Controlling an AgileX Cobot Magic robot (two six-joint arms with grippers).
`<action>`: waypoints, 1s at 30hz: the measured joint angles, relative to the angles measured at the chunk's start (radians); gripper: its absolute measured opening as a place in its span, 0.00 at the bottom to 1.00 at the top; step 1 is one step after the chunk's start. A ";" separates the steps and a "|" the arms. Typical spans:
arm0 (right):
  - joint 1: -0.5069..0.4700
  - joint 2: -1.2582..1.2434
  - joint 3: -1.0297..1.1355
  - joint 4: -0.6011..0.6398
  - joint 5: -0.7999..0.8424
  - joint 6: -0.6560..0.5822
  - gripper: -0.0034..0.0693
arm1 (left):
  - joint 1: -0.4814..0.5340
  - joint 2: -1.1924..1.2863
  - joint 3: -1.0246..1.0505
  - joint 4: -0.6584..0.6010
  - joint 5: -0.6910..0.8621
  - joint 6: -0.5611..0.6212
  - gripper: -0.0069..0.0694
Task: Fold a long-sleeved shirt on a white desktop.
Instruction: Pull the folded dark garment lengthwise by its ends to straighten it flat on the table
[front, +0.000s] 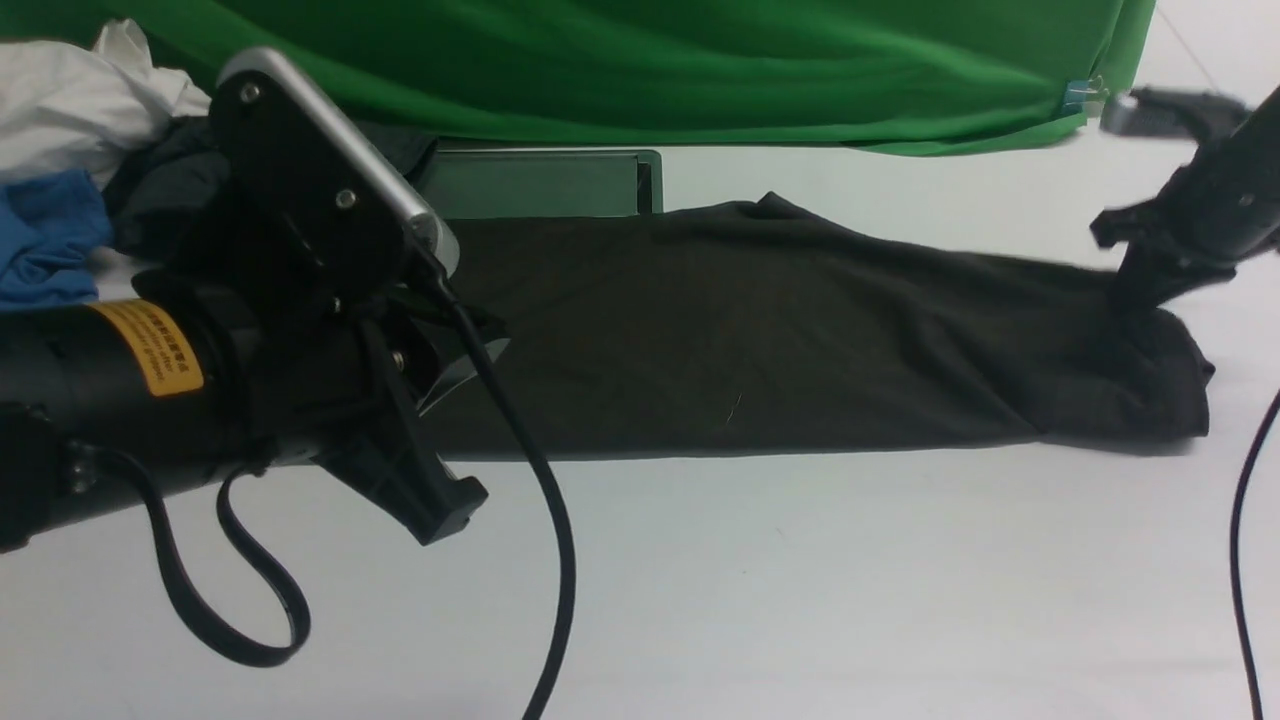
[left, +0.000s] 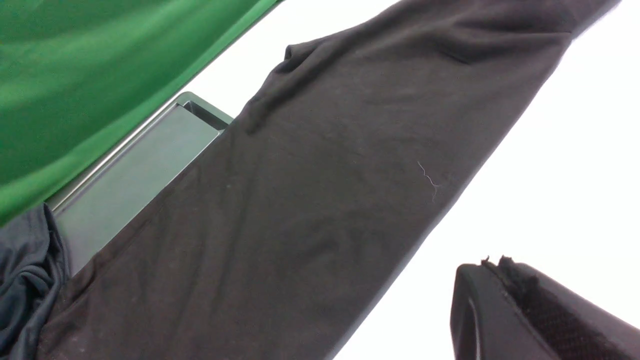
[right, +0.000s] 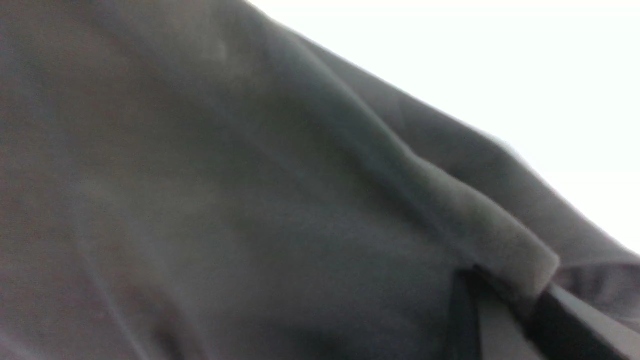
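The long-sleeved shirt (front: 760, 330) lies as a long dark brownish-black band across the white desktop (front: 800, 600). My left gripper (front: 445, 505) hangs over the band's left end, shut and empty; the left wrist view shows its fingertips (left: 492, 262) pressed together above bare table beside the shirt (left: 300, 200). My right gripper (front: 1135, 290) is down on the band's right end. In the right wrist view a ridge of shirt cloth (right: 490, 235) is pinched between its fingers (right: 500, 320). The chest print and neck label do not show.
A green cloth backdrop (front: 650, 70) hangs behind. A grey flat tray (front: 540, 185) sits at the back, partly under the shirt. White, blue and dark slate-grey garments (front: 60, 200) are piled at the far left. Black cables (front: 540, 520) hang from my left arm.
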 joint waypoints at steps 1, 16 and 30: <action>0.000 -0.008 0.000 -0.007 -0.011 0.000 0.12 | 0.000 0.000 0.000 0.000 0.000 0.000 0.11; 0.001 0.042 0.000 -0.042 -0.288 -0.051 0.17 | 0.000 -0.001 0.001 0.000 -0.001 -0.001 0.11; -0.044 -0.009 0.024 -0.111 -0.161 0.065 0.87 | 0.000 -0.001 0.001 0.000 0.000 -0.001 0.11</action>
